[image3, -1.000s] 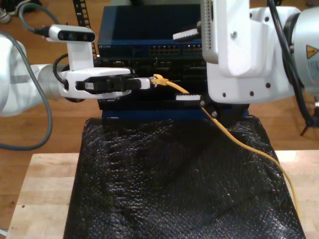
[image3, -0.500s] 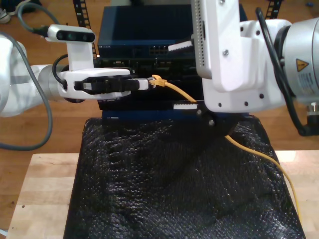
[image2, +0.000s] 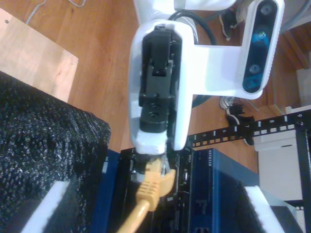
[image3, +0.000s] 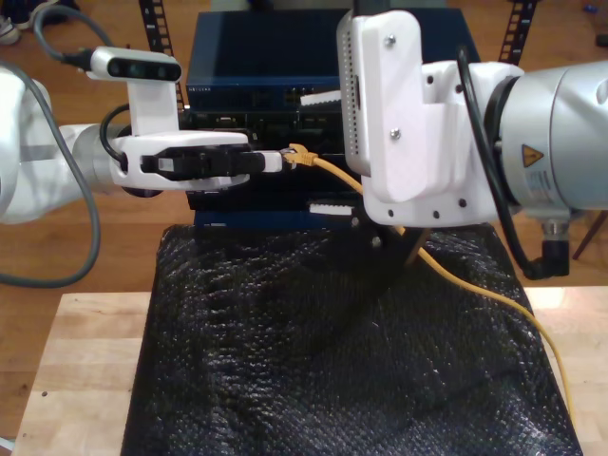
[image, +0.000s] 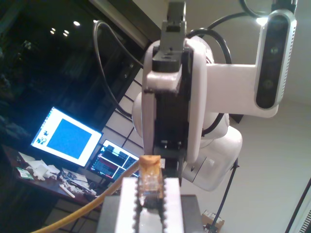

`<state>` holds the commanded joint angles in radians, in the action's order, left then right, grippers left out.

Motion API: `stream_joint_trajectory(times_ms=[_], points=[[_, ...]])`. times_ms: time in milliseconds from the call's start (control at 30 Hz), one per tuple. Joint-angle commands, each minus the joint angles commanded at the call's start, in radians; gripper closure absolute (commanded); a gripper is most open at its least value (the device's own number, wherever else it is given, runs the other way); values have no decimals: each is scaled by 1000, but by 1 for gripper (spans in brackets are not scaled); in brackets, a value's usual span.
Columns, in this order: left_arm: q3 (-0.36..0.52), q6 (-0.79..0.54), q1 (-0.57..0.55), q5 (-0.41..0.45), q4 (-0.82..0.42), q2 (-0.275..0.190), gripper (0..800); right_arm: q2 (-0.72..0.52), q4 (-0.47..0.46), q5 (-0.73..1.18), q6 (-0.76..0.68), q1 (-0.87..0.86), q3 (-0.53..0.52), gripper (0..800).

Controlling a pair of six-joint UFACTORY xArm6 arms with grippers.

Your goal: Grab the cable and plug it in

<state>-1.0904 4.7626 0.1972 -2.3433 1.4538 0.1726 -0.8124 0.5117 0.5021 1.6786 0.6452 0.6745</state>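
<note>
- The cable [image3: 475, 280] passes behind my second gripper's white body [image3: 408, 123], so that stretch is hidden; further on it runs off the exterior view's lower right edge.
- The clear plug [image: 149, 182] sits between my first gripper's pads [image: 127, 204] — its latch too blurred to read.
- The rack equipment [image3: 256, 66] has ports too small to tell apart.

My second gripper [image3: 318, 150] blocks the rack equipment [image3: 256, 85] front.

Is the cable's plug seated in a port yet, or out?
Out: the plug is clamped between my first gripper's pads with its tip in free air, not inside any socket.
</note>
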Motion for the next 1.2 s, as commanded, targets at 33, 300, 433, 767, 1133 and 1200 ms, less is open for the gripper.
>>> stream_joint_trajectory(times_ms=[33, 300, 433, 767, 1133, 1200], points=[[2, 0, 0, 0, 0, 0, 798, 0, 0, -2, 0, 0, -2, 102], [3, 28, 0, -3, -2, 0, 798, 3, 0, -5, -3, 2, -14, 259], [5, 48, 0, -15, -2, 0, 798, 3, 0, -5, -3, 9, -14, 257], [6, 58, 0, -17, -2, 0, 798, 3, 0, -35, -6, 17, -15, 332], [8, 78, -2, -34, -2, 0, 798, 3, 0, -43, -6, 34, -21, 389], [8, 78, 0, -37, -2, 0, 798, 3, 0, -43, -6, 34, -23, 389]])
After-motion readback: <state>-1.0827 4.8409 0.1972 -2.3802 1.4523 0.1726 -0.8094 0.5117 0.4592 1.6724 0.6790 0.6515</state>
